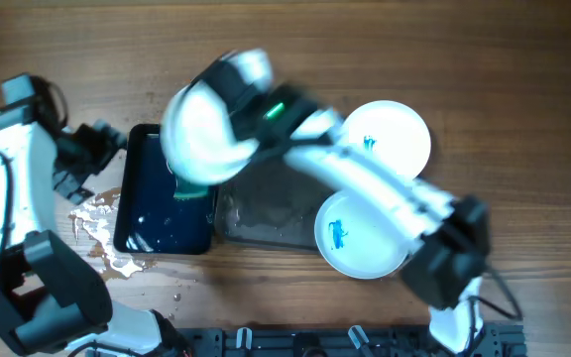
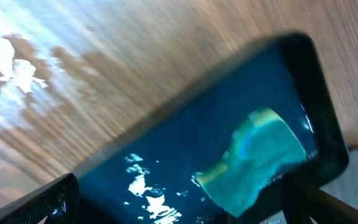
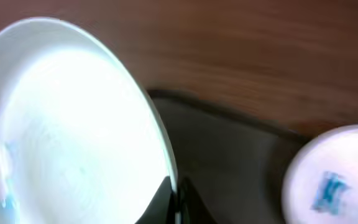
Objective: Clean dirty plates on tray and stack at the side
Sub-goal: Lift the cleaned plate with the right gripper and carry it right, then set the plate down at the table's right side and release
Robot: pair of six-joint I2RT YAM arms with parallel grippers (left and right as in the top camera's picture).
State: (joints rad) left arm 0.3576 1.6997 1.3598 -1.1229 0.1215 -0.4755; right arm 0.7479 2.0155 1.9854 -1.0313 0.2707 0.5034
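Wooden worktop (image 1: pixel 523 59) carries the dark grey tray (image 1: pixel 266 213) at its middle, with a narrow black tray (image 1: pixel 152 213) holding water beside it, toward the left edge. Two smeared plates sit at the grey tray's right end: the far plate (image 1: pixel 395 139) and the near plate (image 1: pixel 360 238). The right end effector (image 3: pixel 174 196) is clenched on the rim of a third plate (image 1: pixel 201 134), tilted above the black tray's green-yellow sponge (image 2: pixel 253 155). The left end effector (image 1: pixel 97 149), by the left edge, is spread wide, grasping nothing.

Left arm (image 1: pixel 3 169): white tubular links between black joint housings, with thin black cables (image 1: pixel 56 99) looped beside one joint. Right arm (image 1: pixel 375 183): the same white links and black housings, with one green indicator light (image 1: pixel 274 111) lit near the wrist. Left claw (image 2: pixel 182 202): black throughout, its fingers (image 2: pixel 48 200) flat-sided with squared ends.
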